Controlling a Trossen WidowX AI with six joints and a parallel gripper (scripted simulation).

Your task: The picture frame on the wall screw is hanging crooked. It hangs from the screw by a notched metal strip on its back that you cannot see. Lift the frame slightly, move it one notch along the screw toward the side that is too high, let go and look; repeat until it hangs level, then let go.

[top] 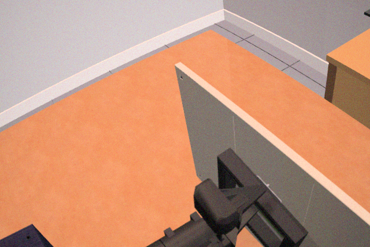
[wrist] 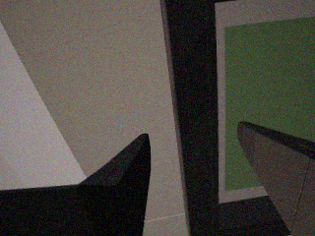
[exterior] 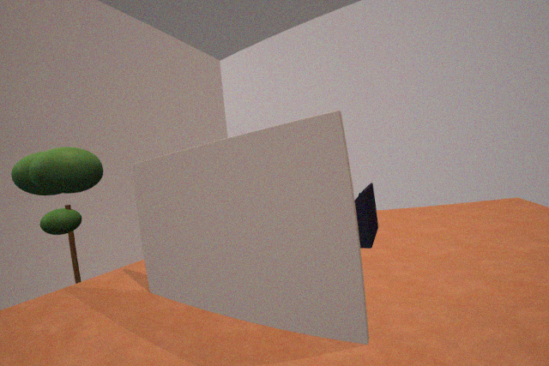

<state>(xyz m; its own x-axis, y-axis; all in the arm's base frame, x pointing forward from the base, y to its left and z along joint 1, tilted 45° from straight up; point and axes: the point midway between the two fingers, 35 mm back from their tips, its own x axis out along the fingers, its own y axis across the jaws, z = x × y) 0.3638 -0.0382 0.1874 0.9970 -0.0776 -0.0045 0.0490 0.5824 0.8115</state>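
The dark picture frame [top: 289, 216] [wrist: 197, 59] hangs on the front of an upright grey board [top: 206, 124] [exterior: 248, 229] [wrist: 113, 74]. A green picture [wrist: 271, 74] with a pale border shows inside it. My gripper [top: 260, 198] [wrist: 193, 135] is open, with its fingers on either side of the frame's top bar. In the wrist view, the left finger is over the board above the bar and the right finger is over the picture. Gaps show beside the bar there. The screw and notched strip are hidden. I cannot tell the frame's tilt reliably from these views.
A short pale line [top: 275, 194] marks the board just above the frame. A dark blue block [top: 25, 236] [exterior: 367, 220] stands on the orange surface [top: 119, 148] [exterior: 448, 273]. A wooden cabinet [top: 352, 95] is at the right, and a plant [exterior: 66, 169] stands behind the board.
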